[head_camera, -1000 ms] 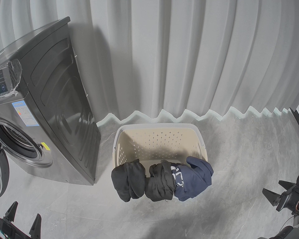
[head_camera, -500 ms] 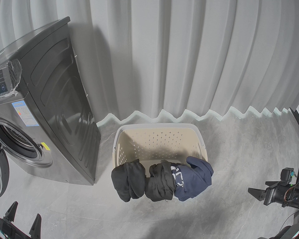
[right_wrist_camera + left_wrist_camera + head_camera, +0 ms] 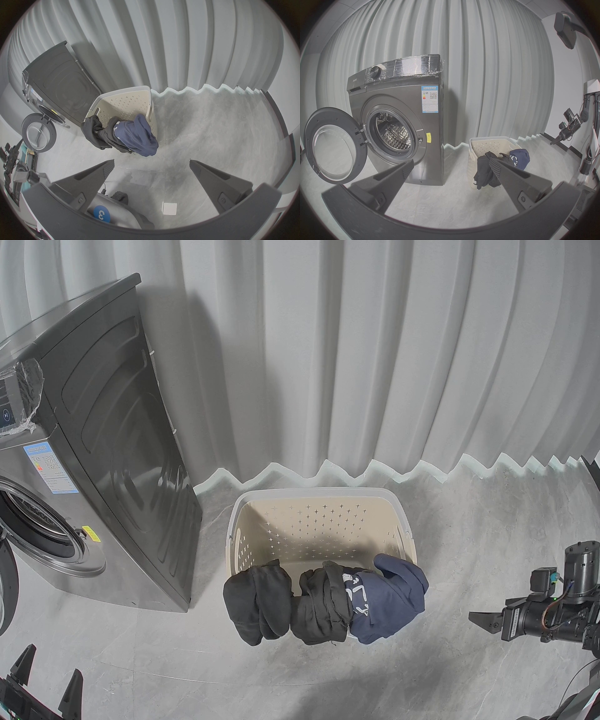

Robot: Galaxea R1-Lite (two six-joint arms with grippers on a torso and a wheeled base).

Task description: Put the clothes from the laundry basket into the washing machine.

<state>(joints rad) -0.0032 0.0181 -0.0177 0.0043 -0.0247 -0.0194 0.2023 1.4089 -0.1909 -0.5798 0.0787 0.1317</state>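
**Both grippers spread wide, held low at either side**

In the head view the left gripper (image 3: 49, 674) sits low at about 8 o'clock. Its two dark, pointed fingers (image 3: 24, 660) stand apart and aim toward 12 o'clock, with nothing between them. The left wrist view shows the left gripper (image 3: 450, 165) the same way, jaws wide and gripping nothing.

The right gripper (image 3: 485, 620) is at about 4 o'clock in the head view, seen edge-on. Its tip points toward 9 o'clock and is tilted steeply down. Behind it the right wrist (image 3: 544, 621) runs back toward 3 o'clock, with a cylindrical joint (image 3: 582, 562) standing upright on it. In the right wrist view the right gripper (image 3: 151, 164) has both fingers well apart and holds nothing.
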